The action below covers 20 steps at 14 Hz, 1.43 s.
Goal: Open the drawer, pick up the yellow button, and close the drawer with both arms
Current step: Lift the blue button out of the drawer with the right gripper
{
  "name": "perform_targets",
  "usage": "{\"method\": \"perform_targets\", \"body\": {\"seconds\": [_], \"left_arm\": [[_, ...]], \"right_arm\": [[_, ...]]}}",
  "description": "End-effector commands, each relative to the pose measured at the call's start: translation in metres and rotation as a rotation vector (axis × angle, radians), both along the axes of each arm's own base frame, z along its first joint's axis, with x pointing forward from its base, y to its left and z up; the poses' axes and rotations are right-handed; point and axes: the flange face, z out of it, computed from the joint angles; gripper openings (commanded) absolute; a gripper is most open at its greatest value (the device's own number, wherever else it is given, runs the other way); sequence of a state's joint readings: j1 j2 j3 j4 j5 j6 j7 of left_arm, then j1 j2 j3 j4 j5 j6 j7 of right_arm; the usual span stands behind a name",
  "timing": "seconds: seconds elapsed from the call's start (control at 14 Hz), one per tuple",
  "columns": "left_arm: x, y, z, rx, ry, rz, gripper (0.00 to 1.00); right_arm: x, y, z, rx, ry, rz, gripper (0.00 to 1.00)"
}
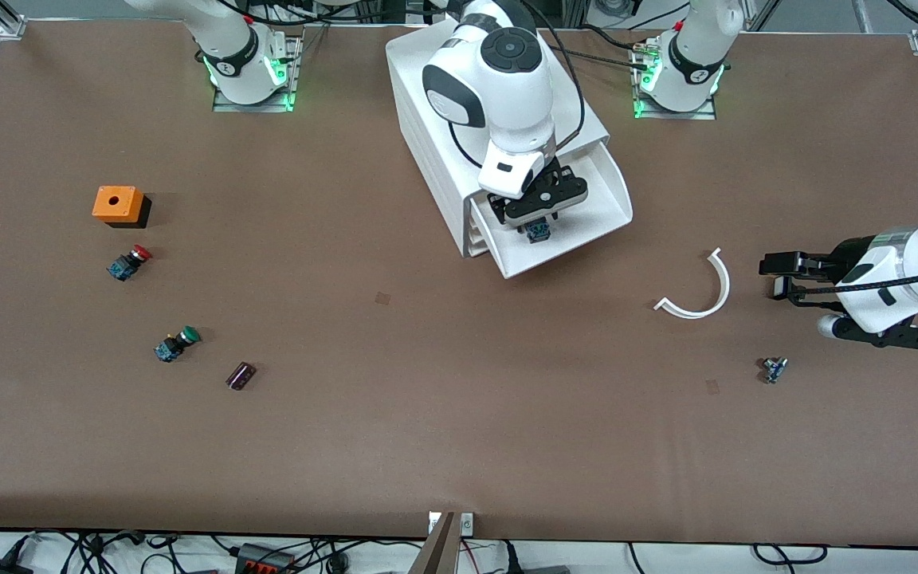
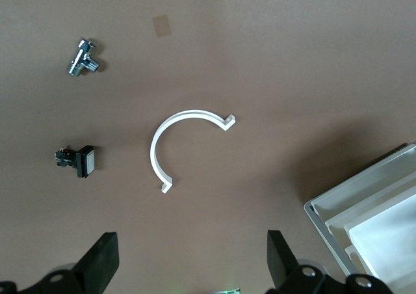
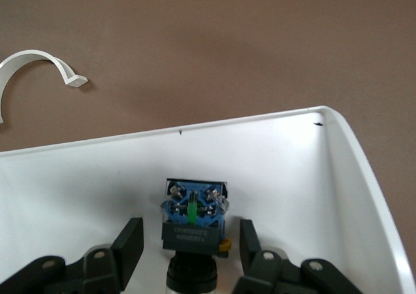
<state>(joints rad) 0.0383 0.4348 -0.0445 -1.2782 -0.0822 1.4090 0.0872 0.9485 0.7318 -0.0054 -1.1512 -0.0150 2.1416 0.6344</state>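
Top drawer (image 1: 586, 209) of the white cabinet (image 1: 435, 151) is pulled out toward the front camera. Button (image 3: 193, 219) lies in the drawer, blue terminal block showing, a sliver of yellow at its side. Right gripper (image 1: 537, 219) is down in the drawer, fingers (image 3: 129, 248) spread to either side of the button, not touching it. Left gripper (image 1: 774, 275) waits toward the left arm's end of the table beside the white curved clip (image 1: 702, 291), fingers (image 2: 101, 261) wide apart, holding nothing

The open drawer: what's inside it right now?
One button lies in the drawer, between the open fingers of the right gripper. Its round black end shows beyond its body. The left gripper waits over the table.
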Motion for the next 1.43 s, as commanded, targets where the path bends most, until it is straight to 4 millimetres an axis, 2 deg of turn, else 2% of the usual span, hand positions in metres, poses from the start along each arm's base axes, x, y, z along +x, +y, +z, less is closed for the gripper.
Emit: {"method": "perform_targets", "body": {"seconds": [0.0, 0.14, 0.29, 0.43, 0.64, 0.86, 1.07, 1.21, 1.36], "left_arm": [[-0.007, -0.005, 0.006, 0.028, -0.001, -0.006, 1.00], [-0.007, -0.004, 0.005, 0.029, 0.000, -0.006, 1.00], [-0.008, -0.004, 0.005, 0.029, 0.002, -0.006, 1.00], [-0.007, -0.005, 0.006, 0.029, 0.000, -0.008, 1.00], [-0.009, -0.007, 0.009, 0.029, -0.001, -0.006, 1.00], [-0.015, -0.016, 0.019, 0.040, 0.007, 0.018, 1.00], [-0.017, -0.059, 0.018, 0.104, 0.017, 0.152, 1.00], [-0.019, -0.089, 0.001, 0.136, 0.012, 0.215, 1.00], [-0.022, -0.115, -0.021, 0.166, 0.003, 0.289, 1.00]], "right_arm": [[0.002, 0.008, 0.001, 0.014, -0.027, -0.020, 0.44], [0.003, 0.008, 0.001, 0.014, -0.027, -0.020, 0.26], [0.003, 0.007, 0.002, 0.015, -0.029, -0.022, 0.03], [0.004, 0.006, 0.006, 0.011, -0.029, -0.024, 0.00], [0.019, -0.004, 0.060, 0.034, -0.036, -0.052, 0.00], [0.056, -0.050, 0.098, 0.031, 0.015, -0.136, 0.00], [0.101, -0.118, 0.106, -0.048, 0.088, -0.233, 0.00], [0.128, -0.161, 0.111, -0.078, 0.116, -0.292, 0.00], [0.142, -0.201, 0.097, -0.165, 0.176, -0.269, 0.00]]}}
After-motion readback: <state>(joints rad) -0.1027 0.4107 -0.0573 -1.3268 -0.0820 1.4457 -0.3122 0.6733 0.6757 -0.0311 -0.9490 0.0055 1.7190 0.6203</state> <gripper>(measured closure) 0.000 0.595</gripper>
